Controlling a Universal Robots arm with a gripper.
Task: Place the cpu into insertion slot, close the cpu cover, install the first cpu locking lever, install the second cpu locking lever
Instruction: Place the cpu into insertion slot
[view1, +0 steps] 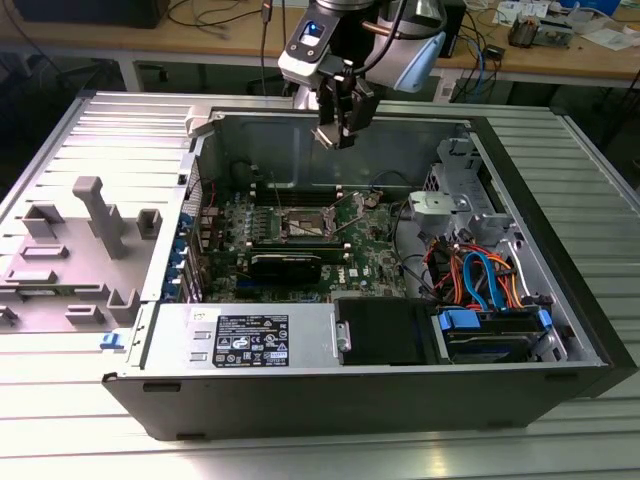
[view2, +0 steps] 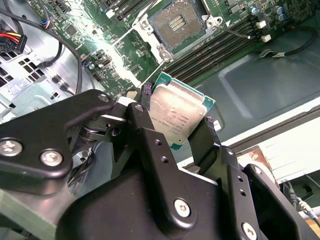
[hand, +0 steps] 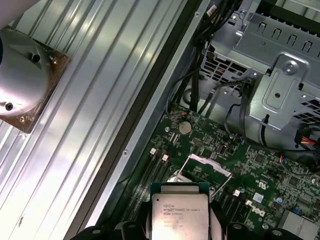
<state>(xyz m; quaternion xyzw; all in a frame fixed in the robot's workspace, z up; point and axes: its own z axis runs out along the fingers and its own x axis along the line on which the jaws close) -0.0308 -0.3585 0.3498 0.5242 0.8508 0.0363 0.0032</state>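
Step 1 is in hand: the black hand (view1: 340, 128) is clamped on the small, flat, silvery-grey square cpu (view2: 177, 115), held well above the uncovered square dark insertion slot (view2: 176, 24). Seating it likely calls for squaring the chip with that slot.

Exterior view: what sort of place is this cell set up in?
Probably an electronics lab or assembly workshop. An open computer case sits on a ribbed metal table, a wooden workbench strewn with cables runs behind it, and the gripper holds the cpu over the case.
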